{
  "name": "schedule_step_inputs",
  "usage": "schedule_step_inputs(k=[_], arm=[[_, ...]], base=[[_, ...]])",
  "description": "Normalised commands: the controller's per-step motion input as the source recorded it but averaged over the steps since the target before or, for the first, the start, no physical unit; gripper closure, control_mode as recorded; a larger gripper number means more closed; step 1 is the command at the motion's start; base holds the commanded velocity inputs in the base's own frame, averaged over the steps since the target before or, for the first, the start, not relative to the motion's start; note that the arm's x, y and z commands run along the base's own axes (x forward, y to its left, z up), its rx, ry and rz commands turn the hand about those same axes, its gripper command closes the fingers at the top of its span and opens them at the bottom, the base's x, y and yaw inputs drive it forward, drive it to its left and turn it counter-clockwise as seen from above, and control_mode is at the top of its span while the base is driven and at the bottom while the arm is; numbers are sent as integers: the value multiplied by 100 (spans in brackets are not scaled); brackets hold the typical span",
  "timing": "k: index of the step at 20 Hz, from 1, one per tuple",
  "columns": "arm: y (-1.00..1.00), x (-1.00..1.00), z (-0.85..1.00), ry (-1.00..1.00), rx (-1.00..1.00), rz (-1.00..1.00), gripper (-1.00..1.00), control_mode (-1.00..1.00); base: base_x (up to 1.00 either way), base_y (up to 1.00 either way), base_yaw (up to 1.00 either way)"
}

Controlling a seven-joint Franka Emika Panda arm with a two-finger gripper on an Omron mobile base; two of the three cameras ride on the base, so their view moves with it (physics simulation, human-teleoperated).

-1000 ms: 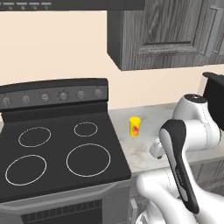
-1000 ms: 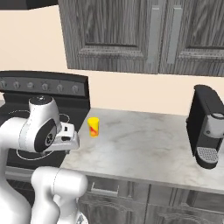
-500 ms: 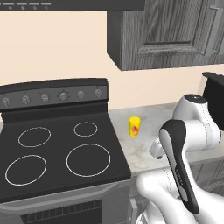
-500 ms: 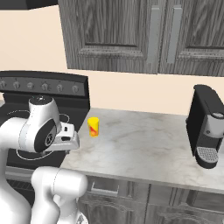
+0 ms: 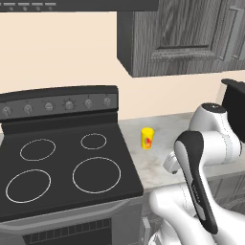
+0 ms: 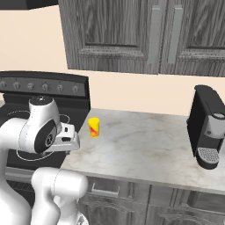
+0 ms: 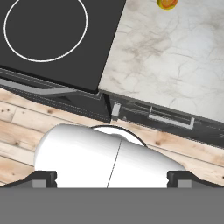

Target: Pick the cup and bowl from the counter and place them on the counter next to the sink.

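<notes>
Cup (image 7: 167, 3) cut off at the edge — gripper (image 7: 112, 177) spread wide.

Yellow cup upright on the marbled counter

The cup (image 5: 147, 138), a small bright yellow tumbler with a red-orange mark on its side and no handle, stands right of centre in the left base view and left of centre in the right base view (image 6: 93, 127), on the light grey-white counter (image 6: 145, 149) over dark cabinets; at the hand view's top edge it (image 7: 167, 3) is cut off
</notes>
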Motion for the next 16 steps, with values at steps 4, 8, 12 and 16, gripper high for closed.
schedule_step_inputs(k=[4,8,12,16], arm=[[-11,-28,-2,0,4,-9,-100,-100],[-12,-32,-19,0,7,-29,-100,-100],[-2,-12,-11,0,3,-28,-100,-100],[-26,17,-8,0,1,-23,-100,-100]], base=[[0,0,0],[0,0,0],[0,0,0],[0,0,0]])
